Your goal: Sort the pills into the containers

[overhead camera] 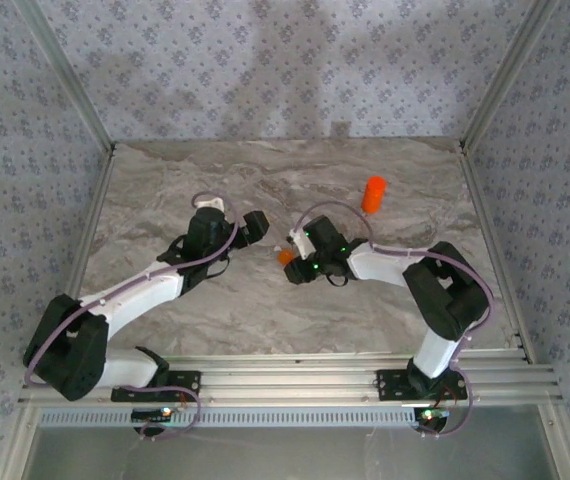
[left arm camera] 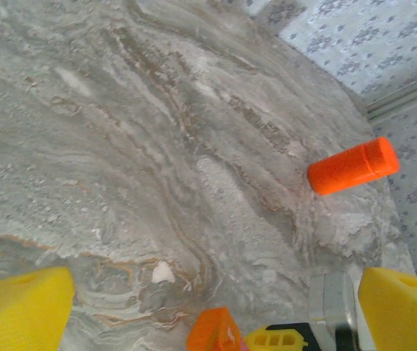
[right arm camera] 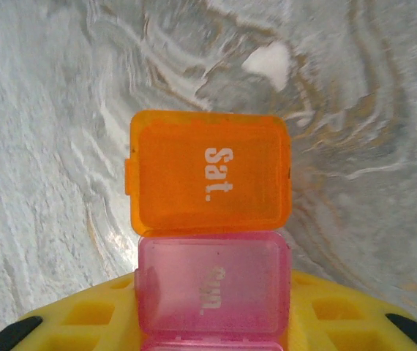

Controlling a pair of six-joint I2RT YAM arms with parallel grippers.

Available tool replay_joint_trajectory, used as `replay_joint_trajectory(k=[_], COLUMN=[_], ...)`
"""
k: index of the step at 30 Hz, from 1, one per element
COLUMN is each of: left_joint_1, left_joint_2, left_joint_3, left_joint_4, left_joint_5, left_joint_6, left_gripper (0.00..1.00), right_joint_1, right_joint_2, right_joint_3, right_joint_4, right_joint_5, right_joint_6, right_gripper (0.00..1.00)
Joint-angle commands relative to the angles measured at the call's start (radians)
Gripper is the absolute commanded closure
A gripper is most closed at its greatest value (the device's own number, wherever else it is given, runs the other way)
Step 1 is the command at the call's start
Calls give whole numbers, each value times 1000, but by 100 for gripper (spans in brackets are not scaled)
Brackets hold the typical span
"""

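Observation:
The containers are two joined compartments: an orange one marked "Sat." [right arm camera: 208,172] and a pink one [right arm camera: 212,289]. My right gripper [right arm camera: 212,333] is shut on the pink end, whose yellow finger [right arm camera: 84,314] shows beneath it. From above, the orange end [overhead camera: 285,257] sticks out of the right gripper [overhead camera: 298,264]. A white patch of the marble shows just beyond the orange compartment. In the left wrist view the same patch [left arm camera: 163,273] lies a little left of the orange compartment [left arm camera: 214,330]. My left gripper [left arm camera: 216,300] is open above it, nothing between its fingers [left arm camera: 18,311].
An orange-red cylindrical bottle [overhead camera: 373,193] stands at the back right of the marble table [overhead camera: 215,300], and in the left wrist view the bottle [left arm camera: 353,167] is well past the white patch of the marble. Metal frame rails [overhead camera: 285,380] edge the near side. Patterned walls [overhead camera: 285,70] close in the table.

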State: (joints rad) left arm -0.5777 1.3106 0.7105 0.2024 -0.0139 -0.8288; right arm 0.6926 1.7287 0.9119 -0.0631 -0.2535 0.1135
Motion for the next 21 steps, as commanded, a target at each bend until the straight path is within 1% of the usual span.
replay_joint_trajectory(k=[1, 6, 8, 10, 14, 16, 21], left_joint_1=[3, 4, 5, 4, 4, 5, 4], left_joint_2=[-15, -7, -5, -5, -4, -4, -2], left_joint_3=[-10, -8, -8, -8, -4, -2, 3], left_joint_4=[-16, -15, -14, -12, -13, -13, -16], left_joint_5=[-16, -14, -13, -13, -8, -6, -1], left_joint_6=[23, 24, 25, 24, 22, 21, 22], left_gripper=[1, 1, 1, 1, 1, 1, 1], right_joint_1=[22, 35, 38, 41, 44, 42, 18], right_joint_2=[37, 57, 58, 56, 35, 19, -20], right_joint_3=[31, 26, 24, 22, 3, -10, -45], right_joint_4=[-84, -86, -91, -98, -106, -112, -137], right_joint_5=[51, 63, 64, 77, 105, 130, 204], right_joint_6=[-72, -80, -81, -80, -69, -60, -24], right_gripper=[66, 66, 60, 51, 40, 38, 40])
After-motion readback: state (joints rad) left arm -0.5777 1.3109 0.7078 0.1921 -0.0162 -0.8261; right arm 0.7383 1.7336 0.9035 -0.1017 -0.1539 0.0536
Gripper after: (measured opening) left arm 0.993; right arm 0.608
